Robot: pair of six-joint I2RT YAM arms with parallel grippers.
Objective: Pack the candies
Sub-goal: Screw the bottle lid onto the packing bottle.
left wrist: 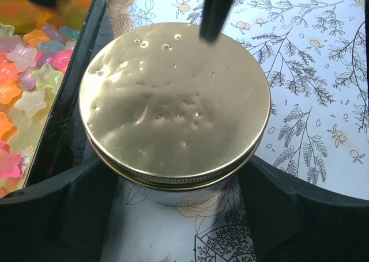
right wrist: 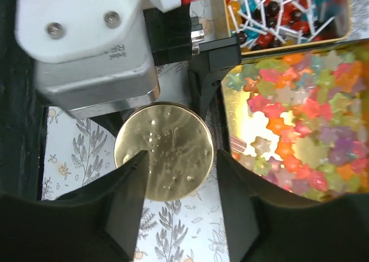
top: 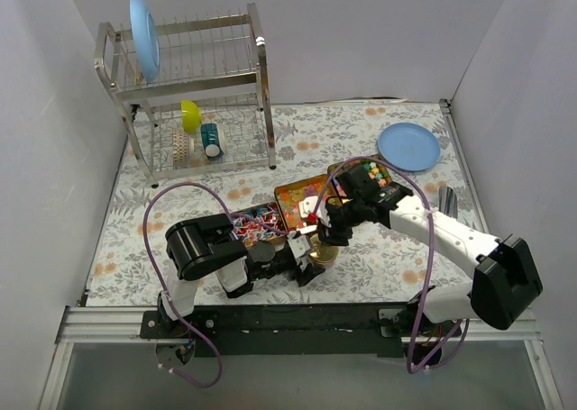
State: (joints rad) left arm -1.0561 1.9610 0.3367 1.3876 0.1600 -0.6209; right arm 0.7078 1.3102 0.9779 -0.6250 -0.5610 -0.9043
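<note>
Tin wall (left wrist: pixel 68 109) just beside jar (left wrist: pixel 173 101)

Right arm (top: pixel 442 225) poises spread jaws above jar lid.

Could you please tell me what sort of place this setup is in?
Probably a lab cell staged as a kitchen counter: plain white walls, a floral tablecloth, a metal dish rack and a blue plate.
</note>
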